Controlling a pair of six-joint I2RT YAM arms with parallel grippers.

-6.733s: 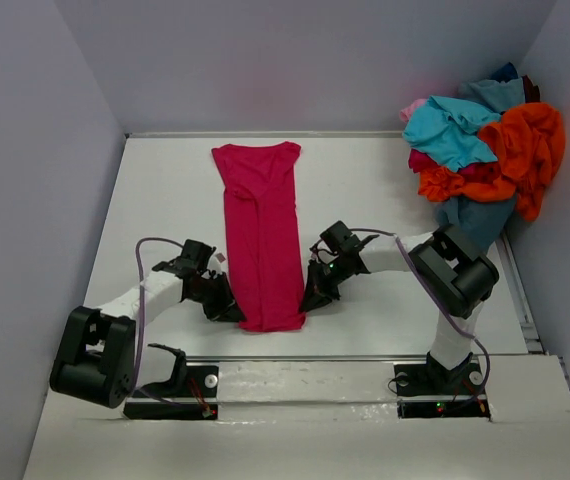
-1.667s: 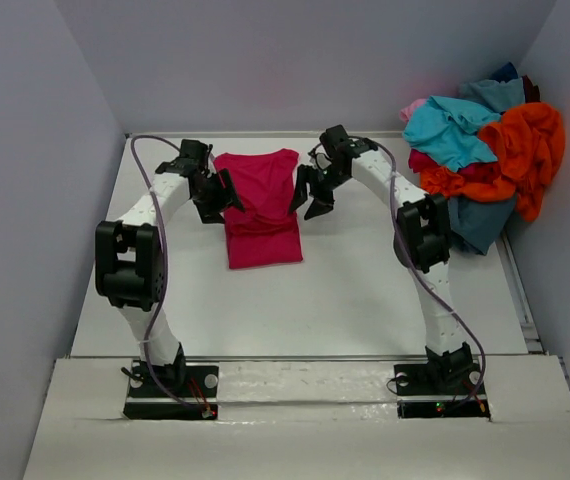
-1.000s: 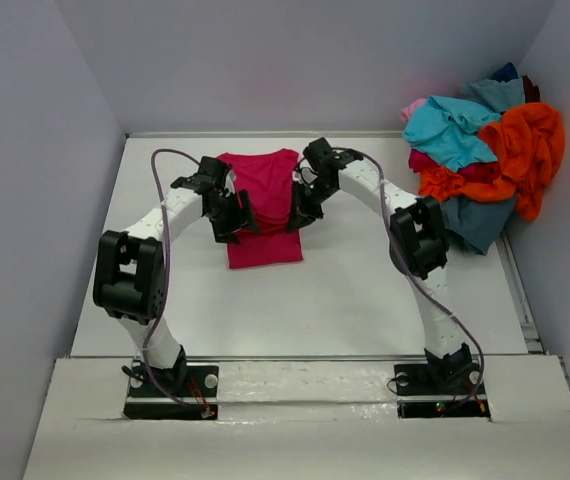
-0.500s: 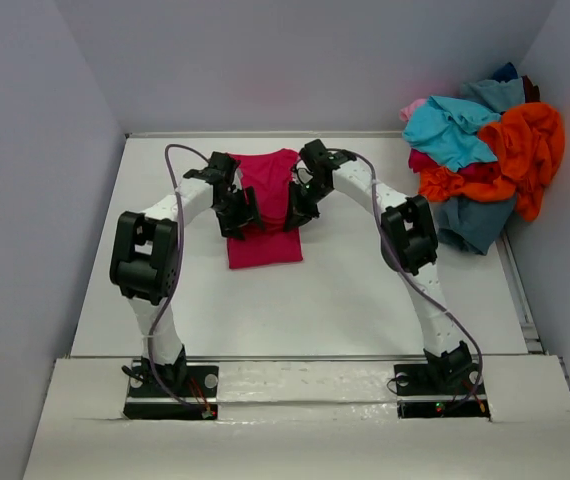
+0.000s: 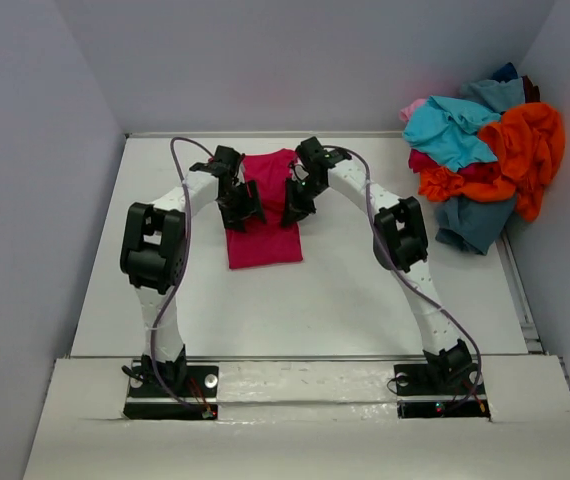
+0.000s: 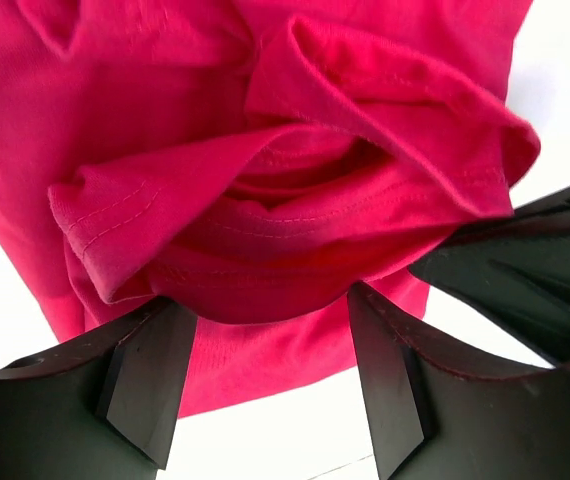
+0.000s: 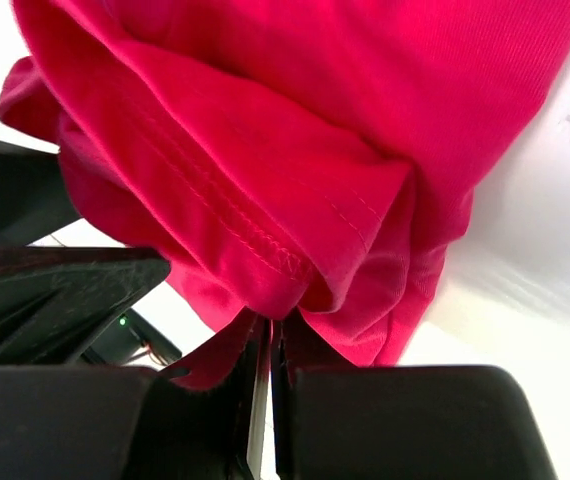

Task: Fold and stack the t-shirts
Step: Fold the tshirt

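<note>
The crimson t-shirt (image 5: 265, 243) lies folded at the table's far middle, its upper layers bunched up. My left gripper (image 5: 247, 212) is at its left side, and in the left wrist view this gripper (image 6: 265, 300) is open, its wide-set fingers (image 6: 150, 380) straddling a thick rolled fold of the crimson t-shirt (image 6: 295, 230). On the shirt's right side is my right gripper (image 5: 293, 207). The right wrist view shows that gripper (image 7: 270, 325) shut on a hemmed fold of the crimson t-shirt (image 7: 265, 200). The two grippers almost meet over the shirt.
A heap of other t-shirts (image 5: 485, 150) in turquoise, orange, pink and dark blue fills the back right corner. Grey walls close in the white table (image 5: 315, 300) on three sides. Both arms arch high from their bases at the near edge.
Over the last second both grippers have edged only slightly closer together, the upper cloth already in a bunch between them. The lower fold stays flat.
</note>
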